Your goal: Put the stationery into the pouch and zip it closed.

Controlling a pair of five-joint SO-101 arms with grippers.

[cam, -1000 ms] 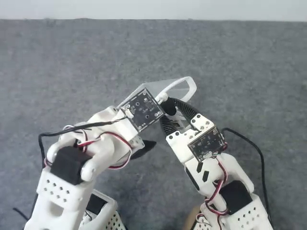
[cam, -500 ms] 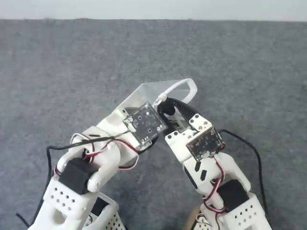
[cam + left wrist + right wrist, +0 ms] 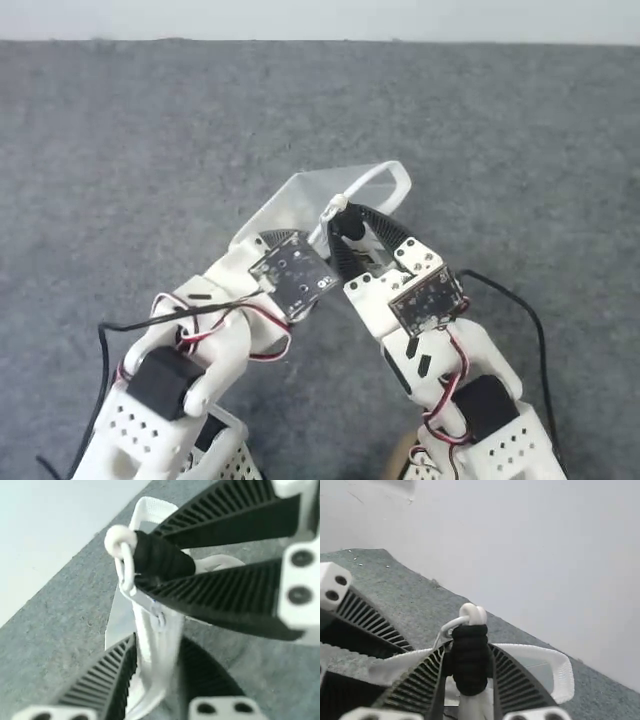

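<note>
**The right gripper holds the pouch at mid-table**

The pouch (image 3: 298, 198), clear with a white zip edge, is just ahead of the two arms, over the grey table (image 3: 140, 130). It is tipped up, not lying flat. A white strap loop (image 3: 392, 180) sticks out at its far end.

The right gripper (image 3: 469, 650) is clamped on the zip pull (image 3: 470, 632), a black wrapped tab that ends in a white bead (image 3: 472, 614) on a small ring. The tab fills the space between the two ribbed black fingers, and the bead stands just clear of their tips.

The left gripper (image 3: 160, 645) is closing on the pouch's white zip edge. One finger (image 3: 117, 677) stands on each side of the band, just beside the right gripper's hold.

In the high view the arms come in from the near corners and their wrists meet at the pouch's near end. How far the zip is drawn cannot be seen.
</note>
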